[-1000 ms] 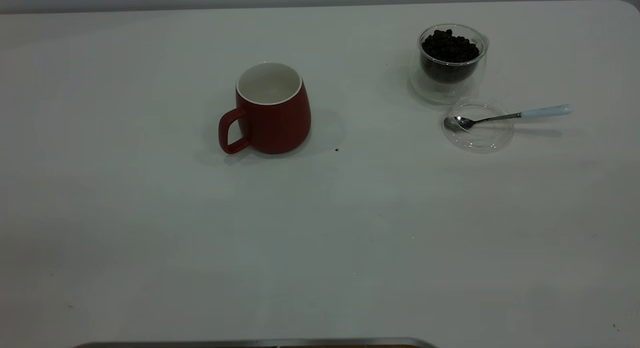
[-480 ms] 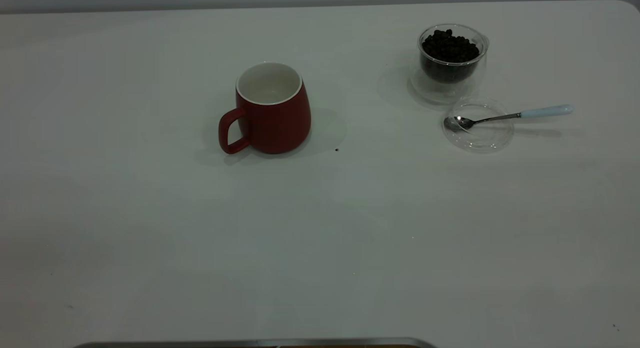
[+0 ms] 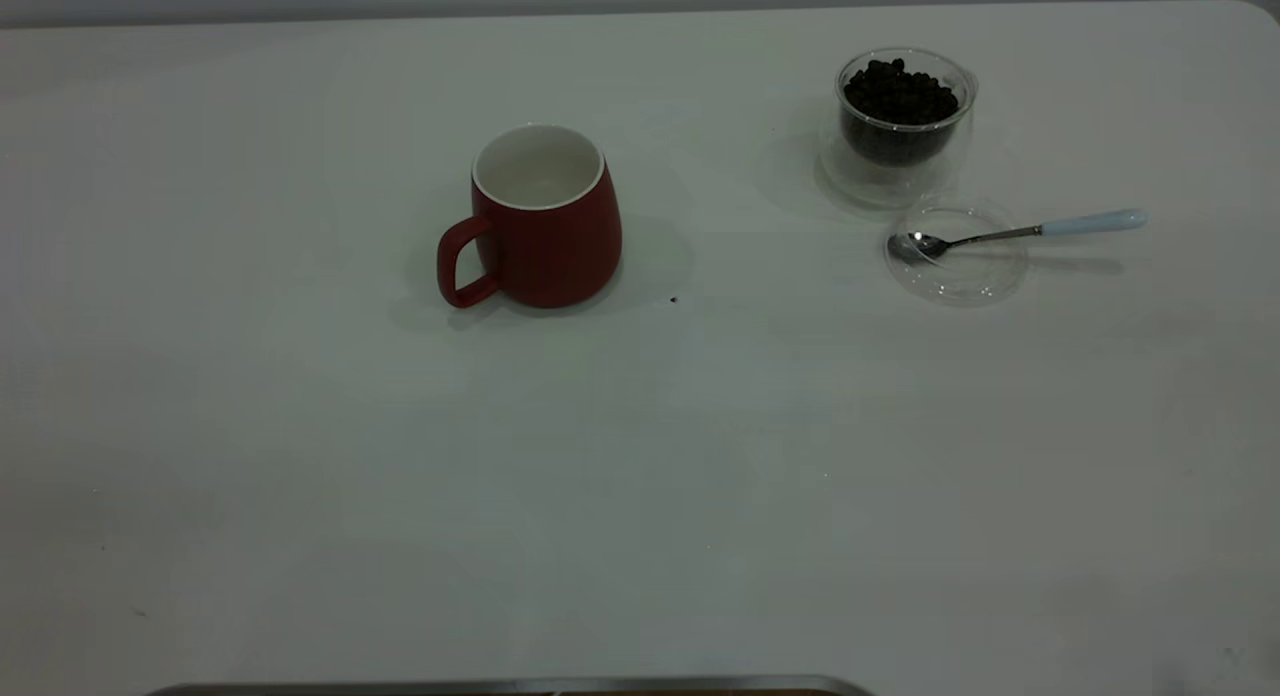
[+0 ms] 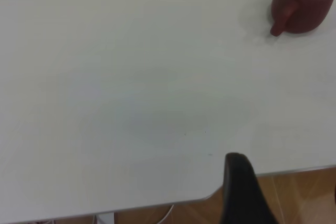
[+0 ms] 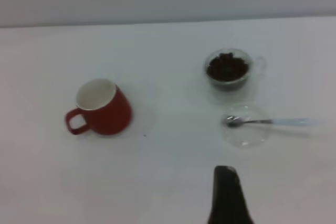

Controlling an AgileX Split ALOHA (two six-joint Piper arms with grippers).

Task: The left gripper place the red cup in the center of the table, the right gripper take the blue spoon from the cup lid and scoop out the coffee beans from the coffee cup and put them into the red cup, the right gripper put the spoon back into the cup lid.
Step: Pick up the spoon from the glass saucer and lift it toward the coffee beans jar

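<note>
Standing room: wide bare white tabletop (image 3: 640, 476) runs from the objects to the near edge.
Fingers: one dark left gripper finger (image 4: 239, 192) hangs past the table edge, one dark right gripper finger (image 5: 227, 195) over bare table; spread cannot be told, neither touches anything.
Red ceramic cup (image 3: 545, 221): upright near centre, handle toward 8 o'clock.
Blue-handled metal spoon (image 3: 1020, 232): bowl in the clear round lid (image 3: 957, 266), handle toward 3 o'clock.
Glass cup of coffee beans (image 3: 900, 116): just beyond the lid at 11 o'clock.

Spoon (image 3: 1010, 233) on lid (image 3: 956, 252), before coffee cup (image 3: 903, 116).
</note>
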